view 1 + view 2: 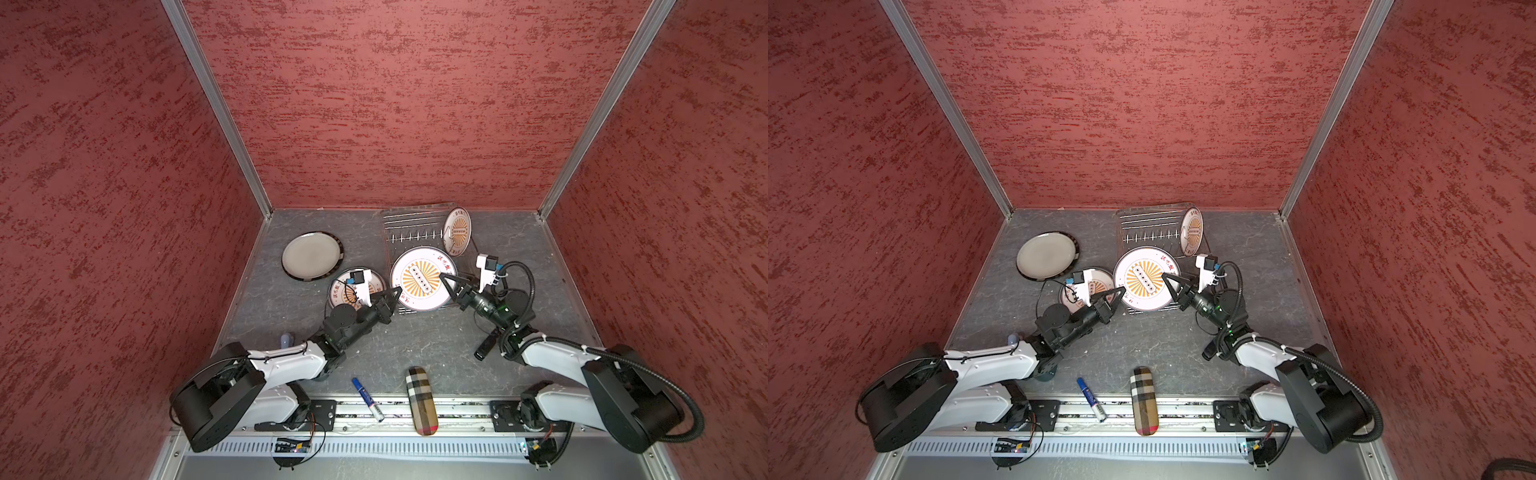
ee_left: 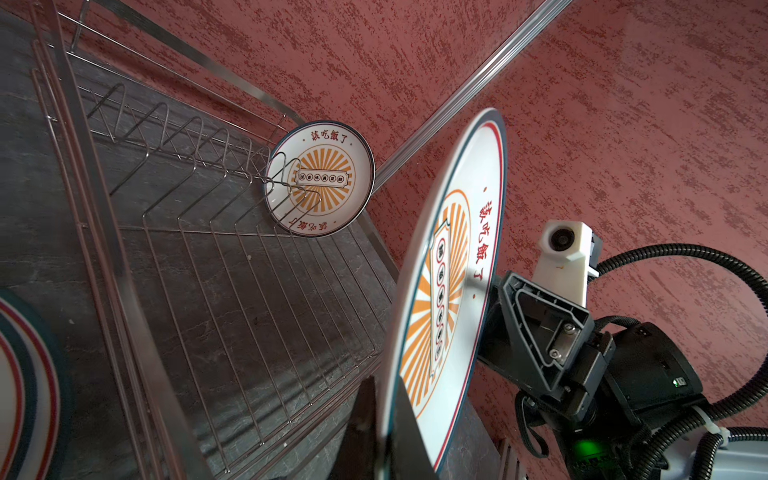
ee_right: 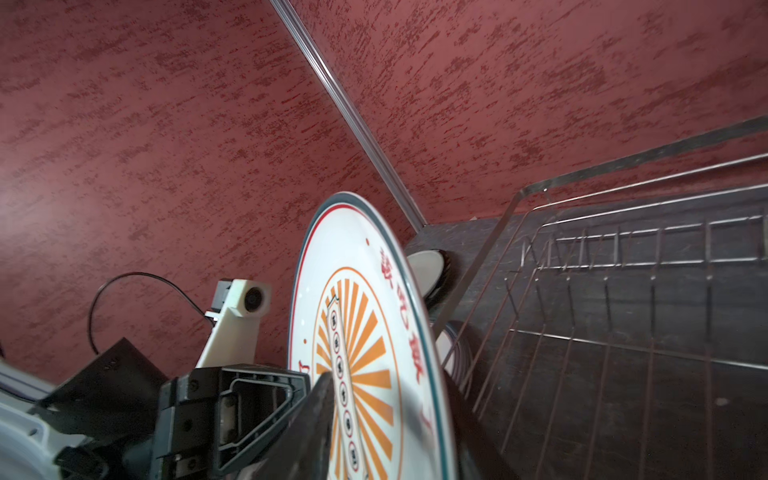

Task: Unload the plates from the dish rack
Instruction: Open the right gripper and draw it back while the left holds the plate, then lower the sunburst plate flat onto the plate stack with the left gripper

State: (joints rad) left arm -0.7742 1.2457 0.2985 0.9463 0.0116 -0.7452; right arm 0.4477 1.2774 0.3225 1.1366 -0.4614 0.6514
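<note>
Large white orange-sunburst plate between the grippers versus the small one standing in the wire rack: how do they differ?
Size: the large white sunburst plate is wider than the small white sunburst plate. Pose: the large one faces up, rim pinched by the left gripper; the small one stands on edge in the silver wire dish rack. Both show the orange sunburst and red characters.
</note>
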